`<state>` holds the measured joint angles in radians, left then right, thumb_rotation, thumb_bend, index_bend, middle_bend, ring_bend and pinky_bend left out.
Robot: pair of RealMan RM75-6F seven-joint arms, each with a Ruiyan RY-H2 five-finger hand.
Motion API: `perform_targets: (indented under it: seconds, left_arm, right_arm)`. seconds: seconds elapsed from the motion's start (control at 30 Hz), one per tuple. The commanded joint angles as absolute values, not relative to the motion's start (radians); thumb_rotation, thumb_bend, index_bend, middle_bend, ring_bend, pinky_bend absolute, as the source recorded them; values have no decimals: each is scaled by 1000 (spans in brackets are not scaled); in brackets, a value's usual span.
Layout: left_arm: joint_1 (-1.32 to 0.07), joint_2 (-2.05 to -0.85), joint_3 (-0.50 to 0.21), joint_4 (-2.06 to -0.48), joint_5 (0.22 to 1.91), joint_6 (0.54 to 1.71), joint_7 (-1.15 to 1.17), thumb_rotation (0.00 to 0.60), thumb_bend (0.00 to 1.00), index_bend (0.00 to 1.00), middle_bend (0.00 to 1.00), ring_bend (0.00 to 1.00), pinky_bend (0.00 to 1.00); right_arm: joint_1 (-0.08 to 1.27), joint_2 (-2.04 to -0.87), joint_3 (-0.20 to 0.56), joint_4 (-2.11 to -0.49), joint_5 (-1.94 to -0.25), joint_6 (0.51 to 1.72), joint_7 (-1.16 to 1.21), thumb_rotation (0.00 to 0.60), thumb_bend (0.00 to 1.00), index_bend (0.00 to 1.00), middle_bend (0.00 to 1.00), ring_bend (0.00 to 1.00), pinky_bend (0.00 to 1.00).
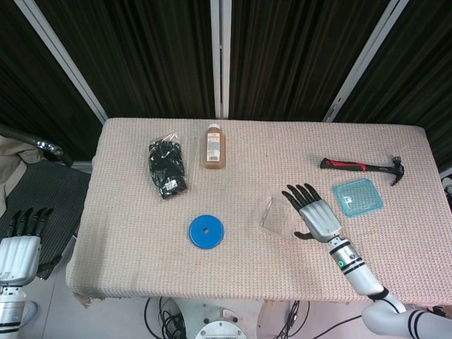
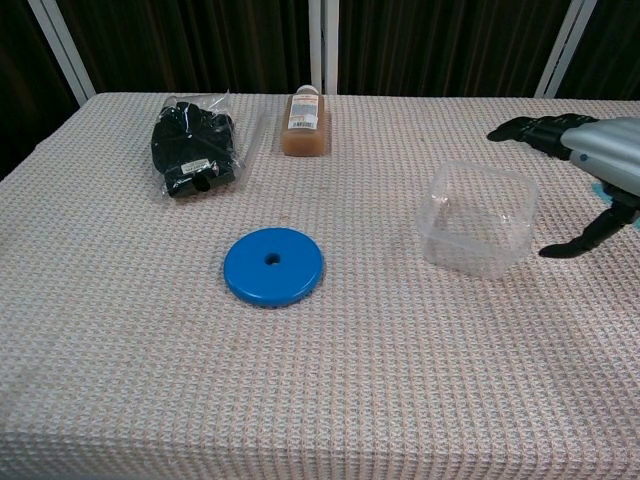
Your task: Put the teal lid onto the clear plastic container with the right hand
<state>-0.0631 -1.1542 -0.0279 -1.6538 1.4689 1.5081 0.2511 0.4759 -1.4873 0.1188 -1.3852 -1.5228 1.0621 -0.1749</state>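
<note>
Head view first — where is everything?

— The lid [image 1: 357, 196] lies flat at right of frame, just below the hammer [image 1: 361, 167]. The container [image 1: 277, 216] sits at centre, well apart from the lid, tipped on its side. The right hand [image 1: 311, 213] hovers between them, just beside the container's right edge, fingers spread and holding nothing.

— And the chest view?

— It agrees. The right hand [image 2: 592, 168] shows at the right edge, fingers stretched out flat and thumb hanging apart below, with nothing in it. It floats just right of the container [image 2: 479, 217]; I can't tell whether it touches the wall. The lid is hidden behind the hand there.

— The left hand?

— Left hand [image 1: 19, 247] is at the lower left of the head view, off the table [image 1: 141, 268], fingers straight and apart, idle.

— So which step are we in?

— Judging by the layout, the pick is not yet done: the lid is untouched and the container uncovered. The hand is beside the container, not over the lid.

— What does the next move need?

— Probably a shift toward frame left, against the container, to tip it mouth up. The lid is thin and flat on the cloth, so lifting it may be fiddly.
</note>
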Motion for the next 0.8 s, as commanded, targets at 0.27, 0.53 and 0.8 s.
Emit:
perform_targets:
  seconds: [0.27, 0.53, 0.8]
  left_arm:
    - [-55, -1153, -27, -1649, 1468, 1514, 234, 600, 0, 102, 89, 10, 19]
    - [-57, -1166, -29, -1622, 1468, 1508, 210, 600, 0, 103, 90, 10, 20]
    - [-64, -1177, -35, -1606, 1470, 1503, 207, 600, 0, 103, 89, 10, 20]
  right_arm:
    - [625, -1665, 184, -1319, -1467, 961, -234, 600, 0, 0, 0, 0, 0]
    - [600, -1548, 162, -1433, -1432, 975, -241, 600, 0, 0, 0, 0, 0]
    - [465, -1226, 119, -1579, -1338, 1025, -145, 600, 0, 0, 41, 0, 0]
